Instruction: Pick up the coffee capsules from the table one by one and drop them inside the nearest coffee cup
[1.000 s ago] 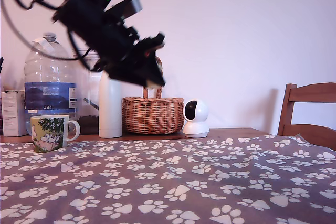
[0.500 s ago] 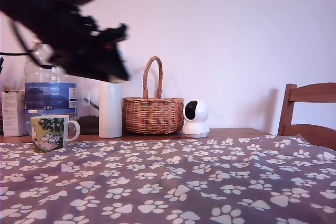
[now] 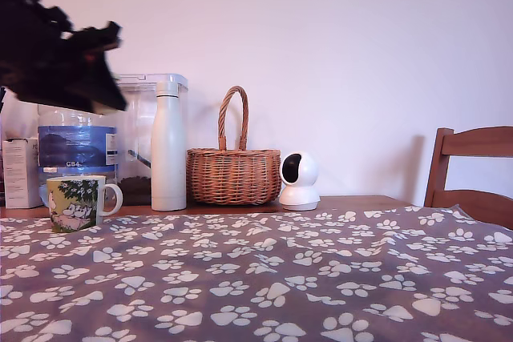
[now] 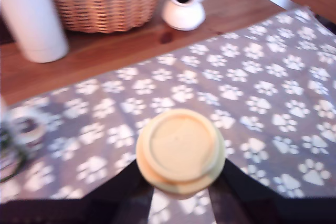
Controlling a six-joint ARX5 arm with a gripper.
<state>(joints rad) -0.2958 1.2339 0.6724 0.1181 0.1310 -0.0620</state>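
The end effector (image 4: 180, 182) grips a pale yellow coffee capsule (image 4: 180, 150), high above the coffee cup (image 3: 76, 203) on the paw-print-clothed surface (image 3: 264, 278).

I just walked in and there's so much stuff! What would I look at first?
Probably the big black robot hand up high at the exterior view's left, above the coffee cup. The wrist view shows it gripping a pale yellow coffee capsule over the paw-print cloth. Behind stand a wicker basket and a small white camera.
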